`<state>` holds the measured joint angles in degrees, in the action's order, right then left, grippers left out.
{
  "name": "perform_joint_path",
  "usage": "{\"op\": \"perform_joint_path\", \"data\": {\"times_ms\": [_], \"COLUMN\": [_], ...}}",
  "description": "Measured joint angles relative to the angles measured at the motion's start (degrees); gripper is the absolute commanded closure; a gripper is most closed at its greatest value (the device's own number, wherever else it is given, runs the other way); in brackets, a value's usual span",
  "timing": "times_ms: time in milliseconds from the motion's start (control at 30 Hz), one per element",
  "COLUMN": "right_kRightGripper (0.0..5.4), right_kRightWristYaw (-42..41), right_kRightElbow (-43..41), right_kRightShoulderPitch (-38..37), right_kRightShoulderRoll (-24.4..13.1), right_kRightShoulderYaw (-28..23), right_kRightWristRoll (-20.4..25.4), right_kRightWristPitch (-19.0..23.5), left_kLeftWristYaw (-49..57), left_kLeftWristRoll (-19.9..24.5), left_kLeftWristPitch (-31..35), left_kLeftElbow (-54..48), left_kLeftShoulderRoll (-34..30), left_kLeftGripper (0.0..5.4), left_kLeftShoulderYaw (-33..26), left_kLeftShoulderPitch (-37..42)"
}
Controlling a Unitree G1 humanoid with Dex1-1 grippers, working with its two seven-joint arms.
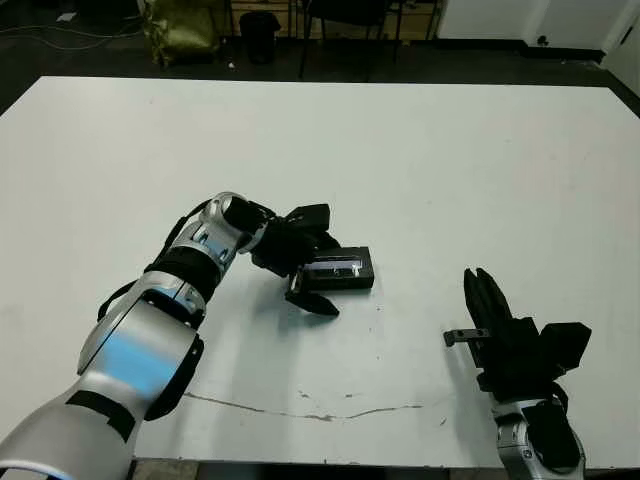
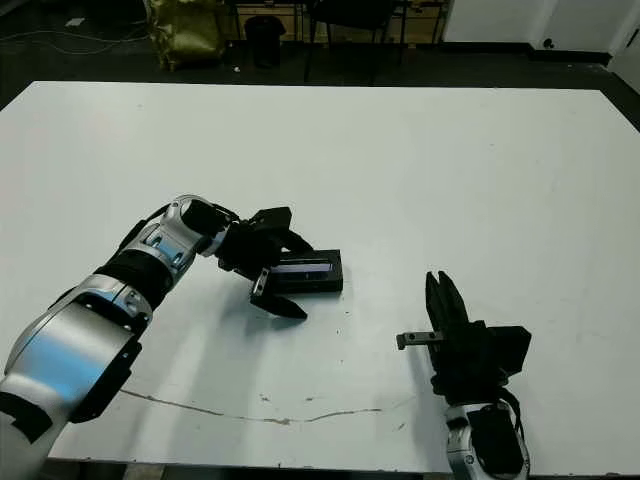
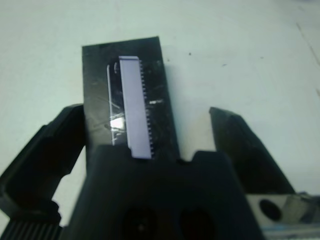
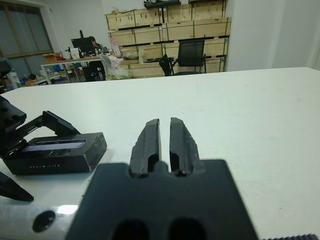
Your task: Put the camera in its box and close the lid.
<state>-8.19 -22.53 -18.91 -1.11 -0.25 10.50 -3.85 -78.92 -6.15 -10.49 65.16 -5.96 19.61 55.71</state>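
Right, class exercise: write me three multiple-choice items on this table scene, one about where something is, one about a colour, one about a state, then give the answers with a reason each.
1. Where is the lidded box?
A. at the table's far edge
B. between the left gripper's fingers, near the middle of the table
C. under the right gripper

2. What colour is the lid's body?
A. black
B. white
C. yellow

3. How do the right gripper's fingers stand?
A. wide apart
B. clamped on the box
C. close together, holding nothing

Answers:
1 B: the head views show the left gripper's fingers either side of the box.
2 A: the left wrist view shows a black top with a pale reflective strip.
3 C: the right wrist view shows the two fingers nearly touching, with bare table beyond.
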Motion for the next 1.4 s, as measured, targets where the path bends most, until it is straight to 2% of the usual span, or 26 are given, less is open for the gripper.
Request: {"op": "perform_joint_path", "data": {"times_ms": [300, 400, 800, 967, 1067, 1200, 1400], "right_kRightGripper": [5.40, 5.40, 5.40, 5.40, 5.40, 5.40, 5.40], "right_kRightWristYaw": [0.8, 0.2, 0.7, 1.7, 2.2, 1.6, -0.6], "right_kRightElbow": [-0.3, 0.3, 0.0, -1.5, -2.6, -2.1, 0.5], "right_kRightShoulderPitch": [-0.2, -0.1, -0.2, -0.5, -0.8, -0.7, 0.1], "right_kRightShoulderRoll": [0.0, 0.0, 0.1, 0.1, 0.1, 0.1, 0.1], "right_kRightShoulderYaw": [0.2, 0.1, 0.3, 0.6, 0.8, 0.7, 0.3], "right_kRightWristRoll": [-1.4, -1.0, -0.7, -1.8, -2.5, -1.3, 0.4], "right_kRightWristPitch": [0.1, -0.5, 0.2, 1.4, 2.2, 2.0, -0.5], "left_kLeftWristYaw": [3.8, 5.5, 6.1, 13.9, 25.3, 37.9, 41.2], "left_kLeftWristRoll": [8.1, 9.7, 11.4, 17.1, 18.2, 13.8, 8.9], "left_kLeftWristPitch": [5.7, 7.1, 7.5, 14.0, 15.9, 14.1, 13.3], "left_kLeftElbow": [-1.7, -2.7, -3.8, -8.3, -21.6, -41.6, -58.1], "left_kLeftShoulderRoll": [2.0, 1.6, -2.6, -2.3, 0.4, 3.0, 1.5], "left_kLeftGripper": [0.02, 0.02, 0.02, 0.02, 0.41, 1.40, 2.85], "left_kLeftShoulderYaw": [-9.8, -12.1, -16.4, -21.9, -23.4, -19.7, -11.1], "left_kLeftShoulderPitch": [-0.3, -0.1, 0.0, -3.6, -12.0, -23.8, -33.8]}}
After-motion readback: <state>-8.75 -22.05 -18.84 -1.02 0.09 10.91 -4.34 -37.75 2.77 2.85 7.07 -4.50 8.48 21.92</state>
